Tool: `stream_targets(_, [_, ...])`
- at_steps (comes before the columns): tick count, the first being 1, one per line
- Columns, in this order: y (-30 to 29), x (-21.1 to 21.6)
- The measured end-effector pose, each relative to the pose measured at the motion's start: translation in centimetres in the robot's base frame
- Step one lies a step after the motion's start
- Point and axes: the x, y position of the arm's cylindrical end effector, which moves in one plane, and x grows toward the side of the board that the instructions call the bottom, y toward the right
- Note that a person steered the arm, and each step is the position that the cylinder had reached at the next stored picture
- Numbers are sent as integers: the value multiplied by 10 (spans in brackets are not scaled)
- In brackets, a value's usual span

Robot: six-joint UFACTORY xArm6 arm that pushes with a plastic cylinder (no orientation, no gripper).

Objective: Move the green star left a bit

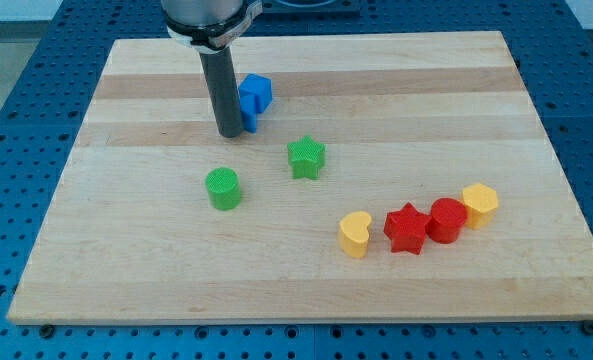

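The green star [306,157] lies near the middle of the wooden board [126,260]. My tip [229,133] is the lower end of a dark rod that comes down from the view's top. It stands up and to the left of the star, with a clear gap between them. The tip is right beside a blue block [255,98], which sits just to its right and is partly hidden by the rod. A green cylinder [223,188] stands below the tip and to the left of the star.
At the lower right sits a row of blocks: a yellow heart-like block [355,234], a red star [407,227], a red cylinder [446,219] and a yellow block [480,203]. The board rests on a blue perforated table [16,120].
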Motion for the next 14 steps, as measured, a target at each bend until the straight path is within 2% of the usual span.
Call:
stream_targets(1, [20, -22])
stream_targets(2, [24, -18])
stream_targets(3, [65, 4])
stream_targets(6, [70, 77])
stream_targets(7, [75, 47])
stream_targets(8, [119, 31])
stream_targets(10, [131, 83])
stream_targets(12, [121, 77])
stream_targets(14, [171, 71])
